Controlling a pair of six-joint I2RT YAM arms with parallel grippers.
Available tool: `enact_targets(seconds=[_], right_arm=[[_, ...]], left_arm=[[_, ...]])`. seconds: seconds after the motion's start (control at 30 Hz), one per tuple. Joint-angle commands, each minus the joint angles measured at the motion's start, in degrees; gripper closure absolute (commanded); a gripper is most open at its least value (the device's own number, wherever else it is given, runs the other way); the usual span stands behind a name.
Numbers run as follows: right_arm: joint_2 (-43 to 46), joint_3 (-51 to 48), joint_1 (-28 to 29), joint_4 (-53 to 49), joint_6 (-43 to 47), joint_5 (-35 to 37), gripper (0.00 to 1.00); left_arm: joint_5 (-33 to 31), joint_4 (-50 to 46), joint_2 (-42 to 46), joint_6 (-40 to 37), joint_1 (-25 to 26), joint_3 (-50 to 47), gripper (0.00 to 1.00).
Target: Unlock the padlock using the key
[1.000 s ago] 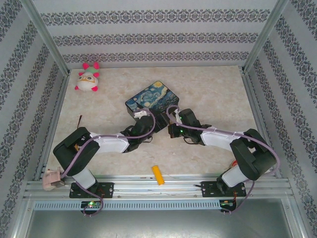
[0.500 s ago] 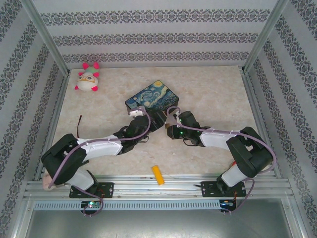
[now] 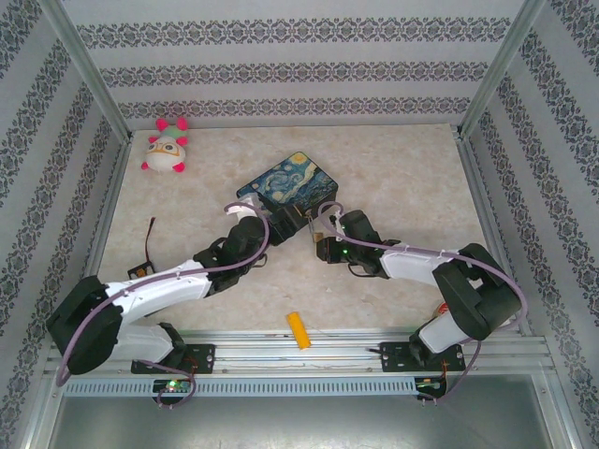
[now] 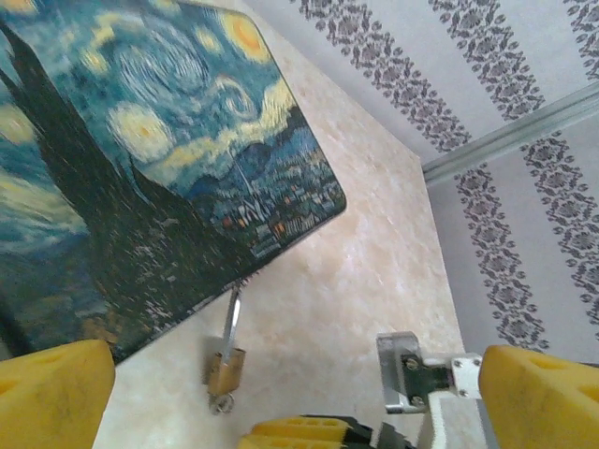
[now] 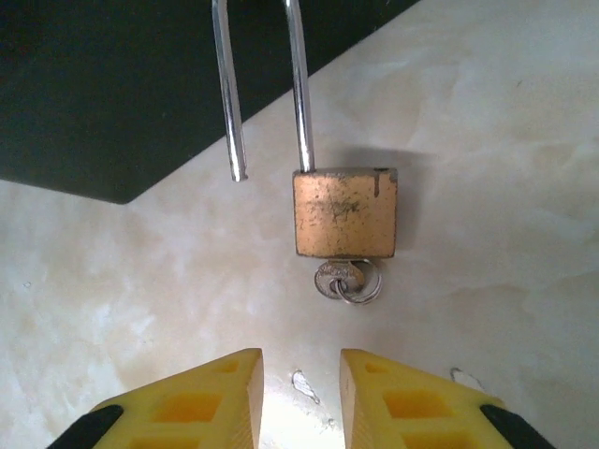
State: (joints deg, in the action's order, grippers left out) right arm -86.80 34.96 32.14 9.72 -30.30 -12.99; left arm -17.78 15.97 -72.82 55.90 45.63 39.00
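White-and-black left arm [image 3: 154, 290], matching right arm [image 3: 412, 265], lilac cables [image 3: 393, 247] along both, yellow tool fingers [image 5: 211, 407]

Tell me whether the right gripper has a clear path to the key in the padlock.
Probably yes. The right gripper points at the key, which sticks out of the padlock toward it, with bare table between and its jaws slightly apart.

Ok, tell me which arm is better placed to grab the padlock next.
Probably right. The right fingers, narrowly parted, point almost straight at the padlock, key just beyond their tips. The left fingers stand wide open, padlock off-centre near one of them.
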Motion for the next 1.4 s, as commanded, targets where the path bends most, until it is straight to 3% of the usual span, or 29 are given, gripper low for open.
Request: enact_targets(seconds=[0.0,0.13,0.33,0.57,0.9,1.37], right_arm=[[1.05,2.66,-1.84,-2.89,-0.35,-1.24,0.69],[0.34,4.17,-3.85,-3.57,0.02,-3.65,0.64],[-3.92,10.01,-5.75,-10.04,2.59,-4.18,0.55],[-10.85,16.52,-5.69,-16.25,5.91,-4.04,0.54],[-13.63,18.28,-4.81,-15.44,6.49,-5.29,0.54],[-17.77,21.03,-3.77,-16.2,5.95,-3.25,0.53]], left_arm=[[-7.78,-10.84,2.96,-6.81,-0.54,3.57,0.01],[-14.35,-24.79,2.3,-13.11,-0.63,11.02,0.01],[-16.03,-34.65,-3.67,-20.25,-1.43,20.06,0.01],[-8.43,-44.12,-13.67,-20.23,-7.54,29.53,0.01],[-3.61,-44.37,-23.47,-21.27,-12.24,35.02,0.01],[-5.07,-43.3,-27.86,-20.39,-13.37,34.38,0.01]])
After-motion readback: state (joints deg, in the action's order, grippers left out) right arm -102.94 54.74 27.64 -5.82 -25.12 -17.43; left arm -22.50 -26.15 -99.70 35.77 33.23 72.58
